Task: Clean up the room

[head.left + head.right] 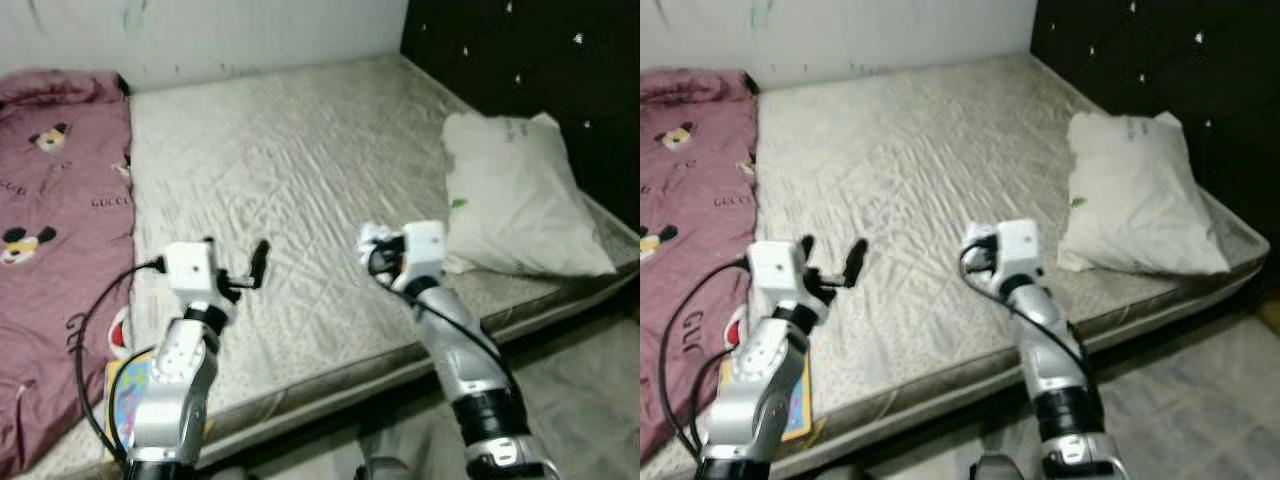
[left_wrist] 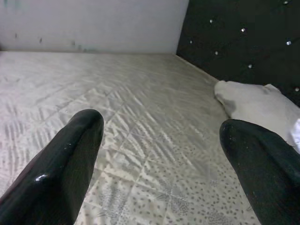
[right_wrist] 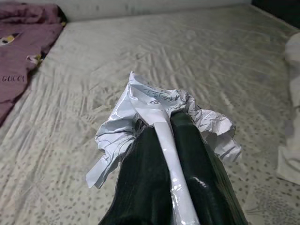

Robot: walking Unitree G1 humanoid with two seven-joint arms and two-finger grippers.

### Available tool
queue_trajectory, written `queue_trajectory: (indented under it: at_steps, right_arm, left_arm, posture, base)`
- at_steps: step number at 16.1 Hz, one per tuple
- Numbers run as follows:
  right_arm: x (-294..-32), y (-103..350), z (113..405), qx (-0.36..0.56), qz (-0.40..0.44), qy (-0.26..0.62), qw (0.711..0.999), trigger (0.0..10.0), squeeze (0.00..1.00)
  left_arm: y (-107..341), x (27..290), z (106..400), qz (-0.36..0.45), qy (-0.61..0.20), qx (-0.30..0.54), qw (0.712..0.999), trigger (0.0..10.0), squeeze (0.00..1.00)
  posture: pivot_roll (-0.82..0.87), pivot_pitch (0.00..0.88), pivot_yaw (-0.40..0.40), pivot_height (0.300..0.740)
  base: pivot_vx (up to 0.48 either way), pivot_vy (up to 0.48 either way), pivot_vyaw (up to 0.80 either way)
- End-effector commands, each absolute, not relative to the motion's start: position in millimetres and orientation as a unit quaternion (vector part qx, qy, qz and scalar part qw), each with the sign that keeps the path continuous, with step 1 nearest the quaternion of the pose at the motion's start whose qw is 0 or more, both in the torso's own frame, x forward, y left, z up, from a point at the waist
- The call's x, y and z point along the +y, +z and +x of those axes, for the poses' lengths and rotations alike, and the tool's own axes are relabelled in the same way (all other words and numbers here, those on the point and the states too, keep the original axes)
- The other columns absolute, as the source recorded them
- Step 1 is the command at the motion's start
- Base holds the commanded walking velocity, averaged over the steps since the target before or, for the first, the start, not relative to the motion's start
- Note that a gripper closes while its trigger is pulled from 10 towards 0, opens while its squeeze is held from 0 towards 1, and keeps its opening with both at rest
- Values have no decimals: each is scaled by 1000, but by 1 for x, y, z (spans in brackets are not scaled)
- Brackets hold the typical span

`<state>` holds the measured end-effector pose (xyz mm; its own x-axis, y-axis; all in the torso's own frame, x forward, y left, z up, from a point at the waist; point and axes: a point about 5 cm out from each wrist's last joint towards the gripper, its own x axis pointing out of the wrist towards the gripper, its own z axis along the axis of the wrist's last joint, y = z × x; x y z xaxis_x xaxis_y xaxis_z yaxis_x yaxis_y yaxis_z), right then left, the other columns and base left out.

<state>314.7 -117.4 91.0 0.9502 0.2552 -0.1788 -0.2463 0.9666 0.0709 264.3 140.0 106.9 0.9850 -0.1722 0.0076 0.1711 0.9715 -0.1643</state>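
I log the right gripper [image 3: 164, 119] pinching crumpled paper [image 3: 154, 105] over the mattress [image 1: 300, 170], beside the pillow [image 1: 515, 195]; its wrist view resolves writing. Left gripper [image 1: 830, 262] hovers above the mattress, fingers spread.

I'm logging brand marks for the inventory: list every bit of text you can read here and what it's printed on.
"GUCCI": repeated on the pink blanket, among its cartoon mouse heads.
Handwriting on the crumpled paper clamped in the right gripper: too scrawled to read.
Print on the colourful booklet at the mattress edge: too blurred.
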Motion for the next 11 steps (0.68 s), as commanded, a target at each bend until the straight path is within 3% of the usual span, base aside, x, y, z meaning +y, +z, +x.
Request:
queue_trajectory:
  at_steps: [1, 6, 10, 11]
  right_arm:
    - [-104, 94, 315, 86, 31, 144, 985, 10000, 0]
    - [-104, 96, 315, 80, 28, 149, 985, 10000, 0]
    - [-99, 97, 314, 72, 20, 163, 984, 10000, 0]
    - [-99, 97, 314, 72, 20, 163, 984, 10000, 0]
  left_arm:
    - [105, 152, 263, -74, -66, 10, 995, 10000, 0]
    - [104, 151, 263, -76, -64, 12, 995, 10000, 0]
    - [104, 151, 263, -75, -62, 11, 995, 10000, 0]
    - [104, 152, 263, -74, -61, 11, 995, 10000, 0]
  posture:
    - [-86, 19, -8, 740]
    - [-88, 19, -8, 740]
    - [-86, 15, -9, 740]
    - [-86, 15, -9, 740]
  base:
    - [0, 480, 0]
    - [0, 480, 0]
    - [0, 480, 755]
    - [0, 480, 0]
